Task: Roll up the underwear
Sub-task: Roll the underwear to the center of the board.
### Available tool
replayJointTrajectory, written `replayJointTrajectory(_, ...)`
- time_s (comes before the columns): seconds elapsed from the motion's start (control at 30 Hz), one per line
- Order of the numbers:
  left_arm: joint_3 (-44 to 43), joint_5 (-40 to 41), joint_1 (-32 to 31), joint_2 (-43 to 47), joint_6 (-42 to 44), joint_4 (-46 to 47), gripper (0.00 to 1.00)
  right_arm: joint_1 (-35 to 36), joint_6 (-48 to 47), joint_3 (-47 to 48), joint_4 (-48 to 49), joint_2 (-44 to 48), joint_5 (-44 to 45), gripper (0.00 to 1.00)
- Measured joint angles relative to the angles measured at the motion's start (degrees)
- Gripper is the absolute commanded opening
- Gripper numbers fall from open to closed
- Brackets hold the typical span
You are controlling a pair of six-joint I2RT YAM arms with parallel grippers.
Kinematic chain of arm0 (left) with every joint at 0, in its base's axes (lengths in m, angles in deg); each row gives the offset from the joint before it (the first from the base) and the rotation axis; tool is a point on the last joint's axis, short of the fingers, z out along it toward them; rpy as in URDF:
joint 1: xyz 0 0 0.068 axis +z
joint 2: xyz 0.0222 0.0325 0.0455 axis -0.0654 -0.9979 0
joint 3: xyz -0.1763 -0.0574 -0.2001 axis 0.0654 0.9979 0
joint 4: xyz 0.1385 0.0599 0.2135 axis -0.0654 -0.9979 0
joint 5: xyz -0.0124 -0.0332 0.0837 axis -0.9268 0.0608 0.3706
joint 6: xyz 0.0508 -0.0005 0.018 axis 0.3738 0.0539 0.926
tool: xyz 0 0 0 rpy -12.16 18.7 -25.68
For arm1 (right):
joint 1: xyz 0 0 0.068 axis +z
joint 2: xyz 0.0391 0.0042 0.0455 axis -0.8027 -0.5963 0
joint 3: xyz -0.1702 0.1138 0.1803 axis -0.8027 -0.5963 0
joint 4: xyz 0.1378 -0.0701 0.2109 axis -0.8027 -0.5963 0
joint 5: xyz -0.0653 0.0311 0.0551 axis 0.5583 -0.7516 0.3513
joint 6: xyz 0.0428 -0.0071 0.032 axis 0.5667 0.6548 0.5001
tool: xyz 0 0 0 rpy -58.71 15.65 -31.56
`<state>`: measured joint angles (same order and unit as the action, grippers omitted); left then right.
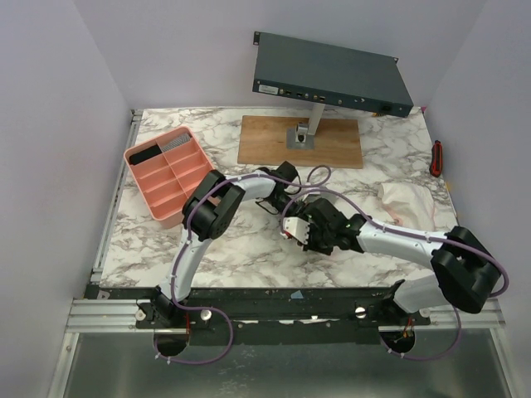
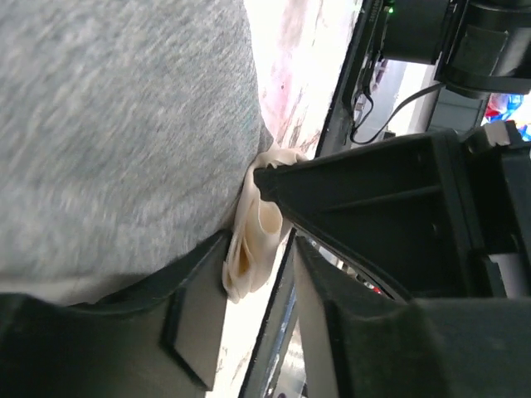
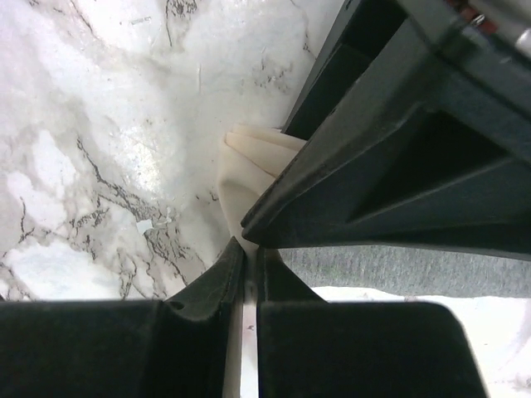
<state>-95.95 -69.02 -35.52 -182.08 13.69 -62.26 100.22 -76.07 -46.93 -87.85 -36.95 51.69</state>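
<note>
A small grey piece of underwear (image 2: 259, 232) with a cream band, folded into layers, sits where my two grippers meet at the table's middle; it also shows in the right wrist view (image 3: 241, 166). My right gripper (image 3: 247, 249) is shut, pinching the cloth's cream edge at its tips; it also shows in the top view (image 1: 305, 230). My left gripper (image 2: 261, 249) has its fingers apart, with the cloth against the left fingertip (image 2: 217, 249); it also shows in the top view (image 1: 290, 206). Grey fabric (image 2: 116, 124) fills the upper left of the left wrist view and shows as a band (image 3: 398, 269) in the right wrist view.
A pink divided tray (image 1: 141, 186) stands at the back left. A wooden board (image 1: 270, 141) holds a stand with a dark rack unit (image 1: 332, 75). A crumpled cream cloth (image 1: 406, 203) lies at the right. A red-handled tool (image 1: 436, 157) lies at the far right edge.
</note>
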Motion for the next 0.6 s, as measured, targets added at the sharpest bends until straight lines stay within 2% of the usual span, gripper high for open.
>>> replayJointTrajectory(0.13,0.0,0.0,1.2,1.5,0.7,-0.7,0.59,-1.8,0.2,0.2,-1.5,0.4,-2.7,0.01)
replayJointTrajectory(0.27,0.0,1.0,3.7,3.2,1.5,-0.6,0.64,-3.7,0.7,0.8,-4.6,0.7,-5.5,0.01)
replayJointTrajectory(0.43,0.3,1.8,8.3,5.4,2.0,-0.6,0.65,-7.0,1.0,1.5,-7.8,0.9,-9.8,0.01)
replayJointTrajectory(0.6,1.7,2.2,12.6,9.3,2.9,-0.6,0.65,-14.1,0.7,5.0,-11.2,0.1,-16.8,0.01)
